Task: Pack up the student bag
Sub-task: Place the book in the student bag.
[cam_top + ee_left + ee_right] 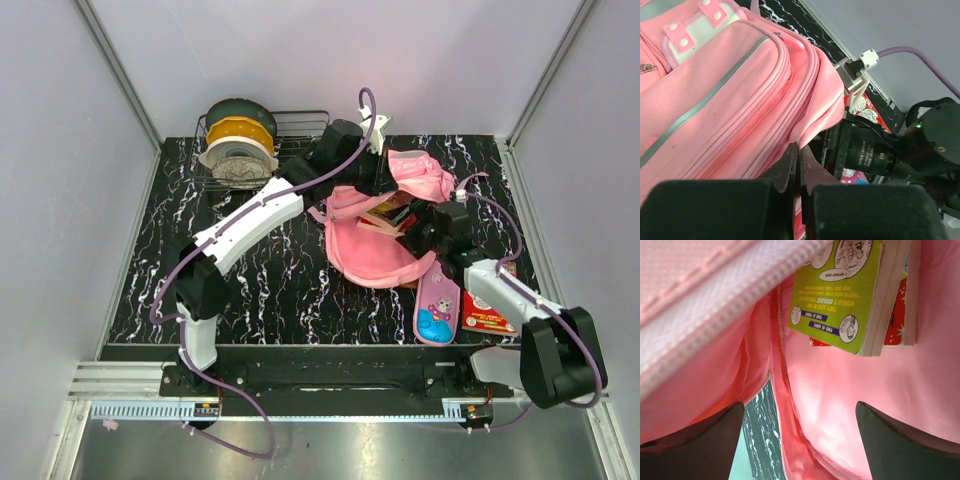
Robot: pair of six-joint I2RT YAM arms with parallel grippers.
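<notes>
From the top external view, the student bag (368, 252) lies on its side on the black marbled table (270, 290), mouth turned toward the right arm. A cartoon-print pencil case (437, 306) sits just beside the bag's near right edge, a red book (487, 312) a little beyond that, and a wire dish rack with plates and bowls (238, 140) stands well apart on the bag's far left.

On the left wrist view, the left gripper (799, 156) has its jaws pressed together, and I judge they pinch a fold of the bag's rim to hold the mouth up. The right arm's camera (871, 152) is just beside the bag; I cannot read its lettering.

On the right wrist view, the right gripper (800, 440) is spread wide and holds nothing, looking into the pink lining. A green comic-style book (840, 295) rests inside against a red starred book (896, 315). Upside down I read "WORLD'S COOLEST" and two labels starting "THIS IS".

I judge we are mid-packing, with books in. Next I should back the right arm out without snagging the lining, then fetch the pencil case.
</notes>
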